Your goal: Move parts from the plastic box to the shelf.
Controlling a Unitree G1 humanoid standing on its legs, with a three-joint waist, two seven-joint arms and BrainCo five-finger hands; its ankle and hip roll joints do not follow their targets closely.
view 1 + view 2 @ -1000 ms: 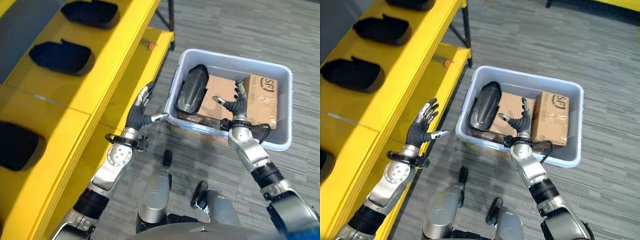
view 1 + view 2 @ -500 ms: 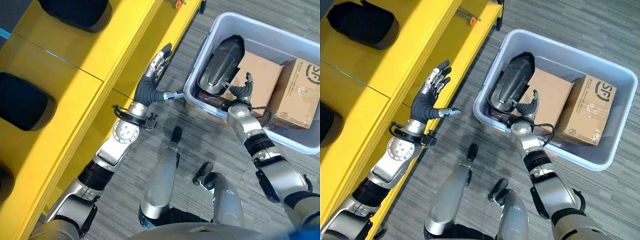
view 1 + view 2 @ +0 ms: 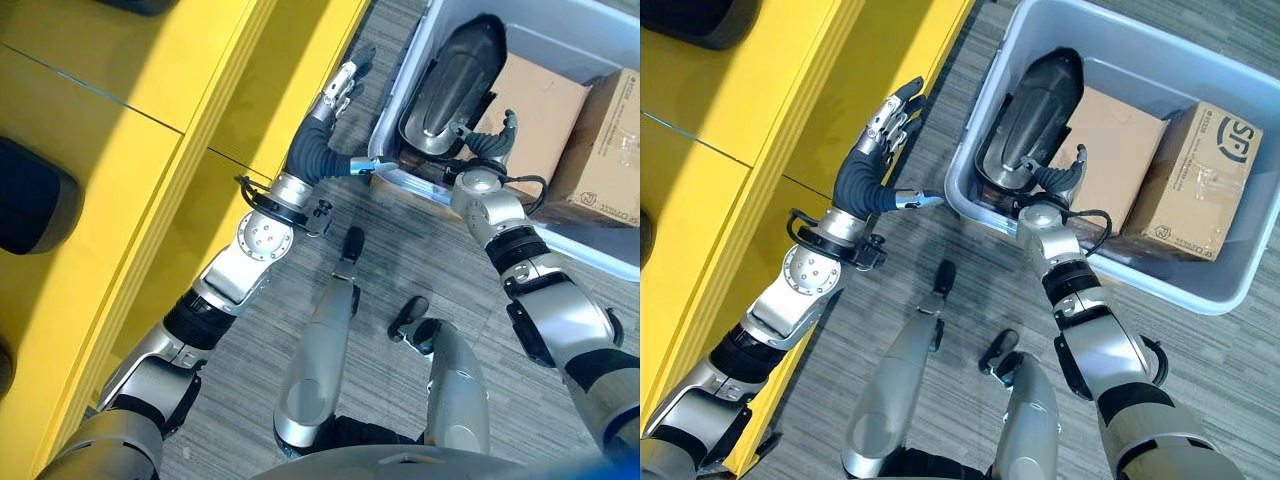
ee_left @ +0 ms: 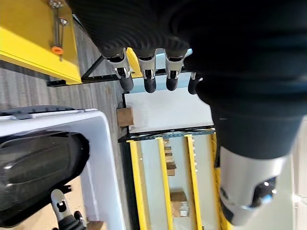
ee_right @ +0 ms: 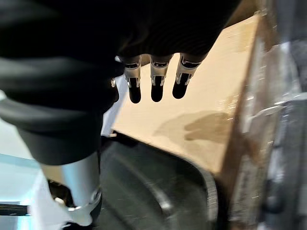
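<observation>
Black part (image 3: 1028,120) lies in the box (image 3: 970,170) beside cartons (image 3: 1118,150). Right hand (image 3: 1064,178) spread wide just over it, holding nothing. Left hand (image 3: 872,165) spread wide, empty, between shelf (image 3: 790,100) and box.

Silver-grey arms end in dark ribbed covers, each hand (image 3: 865,170) with silver, dark-tipped fingers (image 4: 148,79).

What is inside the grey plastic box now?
The plastic box holds a black part, a flat cardboard box and a second carton. The right hand reaches in, open. What lies under them is covered.
</observation>
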